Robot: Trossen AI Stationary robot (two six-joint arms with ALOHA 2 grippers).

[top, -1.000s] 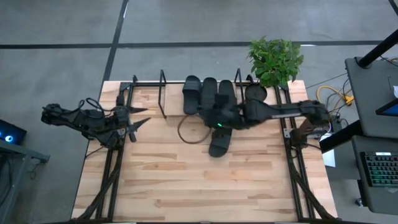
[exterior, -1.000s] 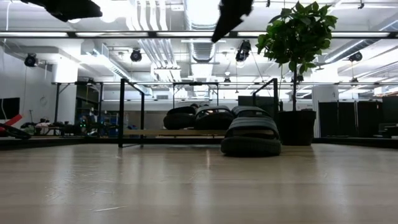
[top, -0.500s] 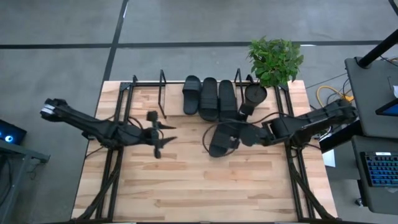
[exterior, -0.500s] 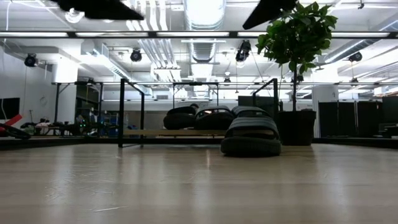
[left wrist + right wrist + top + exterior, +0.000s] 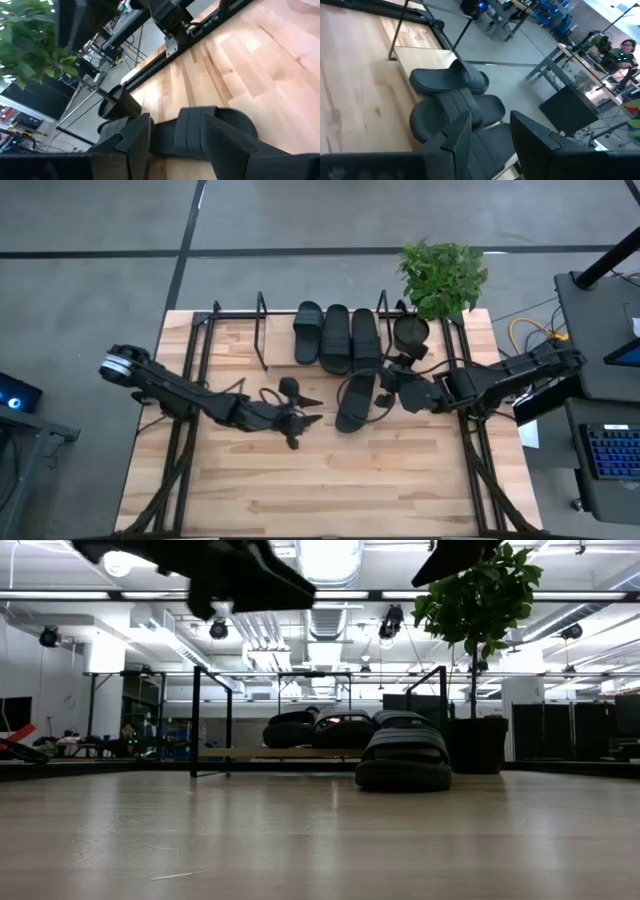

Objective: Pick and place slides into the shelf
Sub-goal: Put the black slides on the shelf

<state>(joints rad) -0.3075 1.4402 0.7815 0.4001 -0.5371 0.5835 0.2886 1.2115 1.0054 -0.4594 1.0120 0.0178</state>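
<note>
Wooden surface, light planks, black frame rails down both sides. Grey floor around it; the low view shows a big workshop room with ceiling ducts and lights. A person sits far back in the right wrist view.

Shelf sits at the far edge of the surface: a pale board between thin black wire uprights. Three black slides lie side by side on the shelf, crowded toward the end nearest the potted plant; the other end of the board is bare. A black pot stands just beside the shelf, with the plant growing in it.

The fourth slide lies on the surface just in front of the shelf, below the three stored ones, apart from them. In the low view it shows as the nearest slide, resting flat with its strap up.

Left pincer reaches over the middle of the surface, near the loose slide on the side away from the plant. Its fingers are spread apart, holding nothing; the left wrist view shows the loose slide between the finger tips, whether touching I cannot tell.

Right pincer is just beside the loose slide on the plant side, in front of the shelf. Its fingers are apart with nothing gripped.
</note>
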